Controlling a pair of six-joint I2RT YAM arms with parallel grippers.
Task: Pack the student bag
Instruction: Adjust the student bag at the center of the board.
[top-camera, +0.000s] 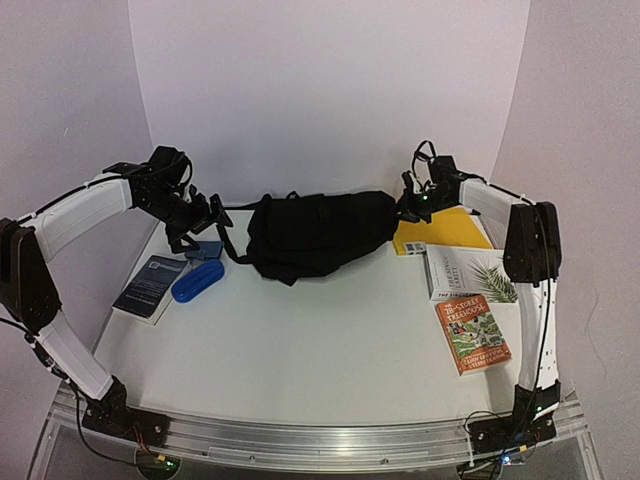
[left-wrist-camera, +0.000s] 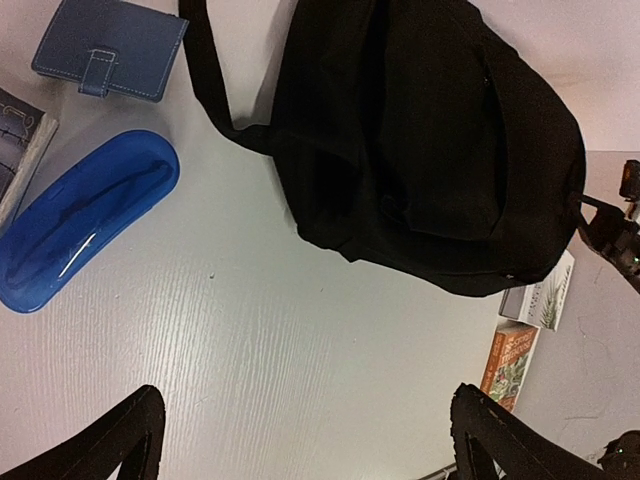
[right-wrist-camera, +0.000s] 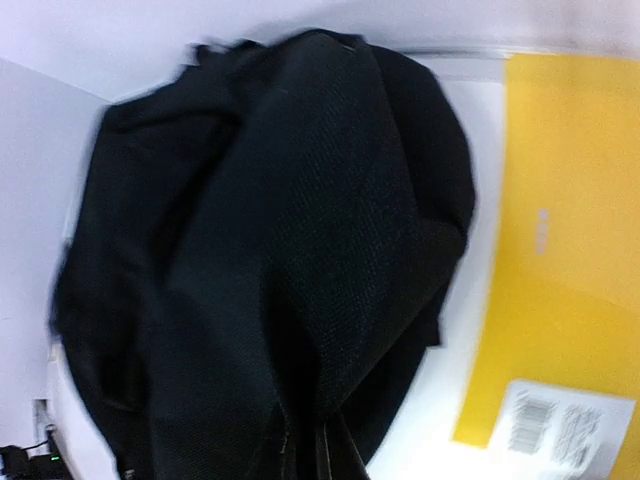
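Student bag (top-camera: 315, 235) lies just left of the right gripper (top-camera: 412, 205), which pinches its end fabric; the left gripper (top-camera: 205, 215) hangs wide open opposite. Probably the opening stage: next comes a quick release.

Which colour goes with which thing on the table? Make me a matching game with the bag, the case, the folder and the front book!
Things:
1. student bag
2. oval case
3. flat folder
4. nearest book on the right

Colours:
A. orange
B. black
C. yellow
D. blue

Pairs: 1-B, 2-D, 3-C, 4-A
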